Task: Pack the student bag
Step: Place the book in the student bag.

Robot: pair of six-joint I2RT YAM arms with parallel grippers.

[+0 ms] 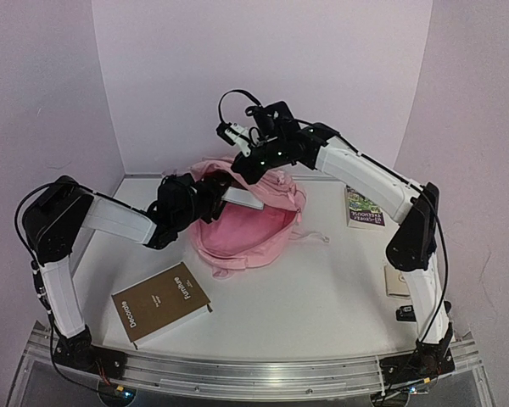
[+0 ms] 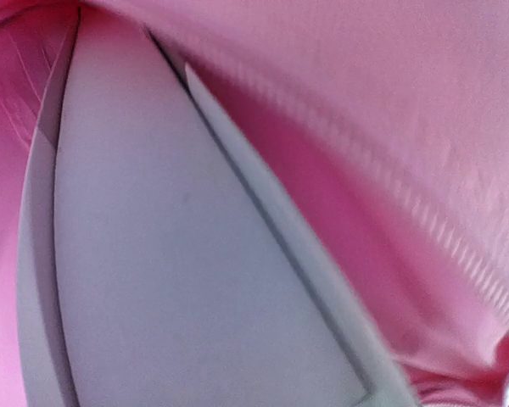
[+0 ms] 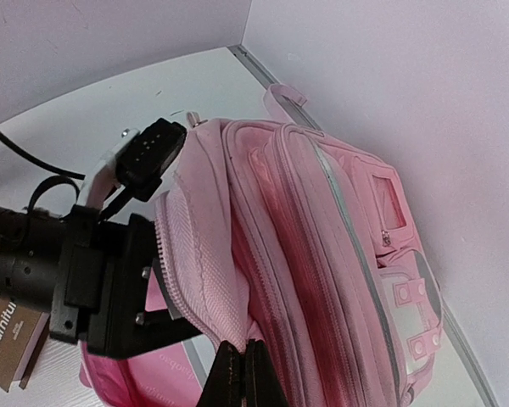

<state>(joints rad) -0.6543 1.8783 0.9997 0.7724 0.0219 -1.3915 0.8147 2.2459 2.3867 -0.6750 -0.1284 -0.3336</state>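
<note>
From above, the pink bag [image 1: 242, 239] lies open in the middle of the table [image 1: 322, 288]. The left hand [image 1: 205, 200] is at its mouth beside a white book [image 1: 240, 198]. I cannot tell if that hand is open or closed. A brown book [image 1: 163, 303] lies near the front.

The left wrist camera sees only the white book against pink cloth.

The right wrist camera shows the right hand [image 3: 237, 377] pinched shut on the bag's edge.
</note>
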